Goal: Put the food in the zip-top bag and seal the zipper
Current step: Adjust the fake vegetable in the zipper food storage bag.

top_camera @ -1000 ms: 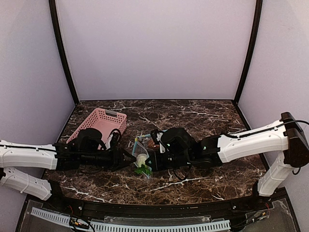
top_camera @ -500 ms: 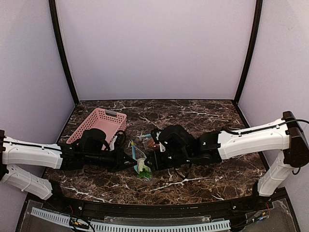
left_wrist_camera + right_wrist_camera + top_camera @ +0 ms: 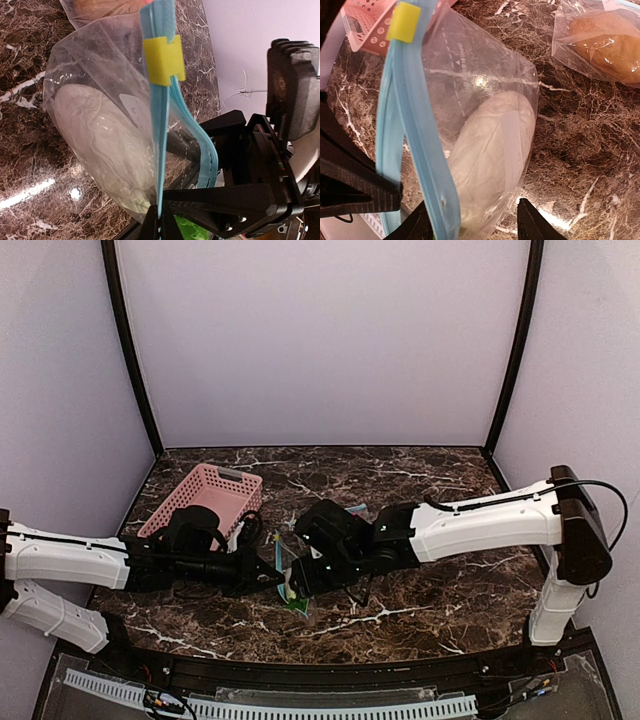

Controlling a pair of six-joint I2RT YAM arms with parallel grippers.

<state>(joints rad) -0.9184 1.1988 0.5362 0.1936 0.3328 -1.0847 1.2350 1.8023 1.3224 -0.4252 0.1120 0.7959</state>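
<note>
Lilac walls (image 3: 320, 340) are closing in a dark marble table (image 3: 430, 490), and from above the two arms are meeting near its front, beside a pink basket (image 3: 205, 492). A second ago the right gripper (image 3: 302, 578) was clenched on the bag (image 3: 287, 560) while the left gripper (image 3: 270, 576) was hanging half open. Now the left one is clamping the bag's edge and the right one is letting go, its arm reaching further across to the left than before. A green sprig (image 3: 297, 602) is lying just in front of the bag; whether it is inside cannot be told. In the left wrist view, the left fingertips are pinching the blue zipper (image 3: 159, 130) at its near end, and a yellow tab (image 3: 163, 60) is sitting at the far end. The white piece (image 3: 100, 145) is resting inside the bag. In the right wrist view, the right fingers are standing wide apart around the bag's lower end, gripping nothing. The zipper's two strips are still parting along the middle, so the seal is not finished. The bun (image 3: 605, 45) is lying in a second bag (image 3: 570, 30) well apart. The bag has probably been handed over, freeing the right gripper to press the zipper closed.
</note>
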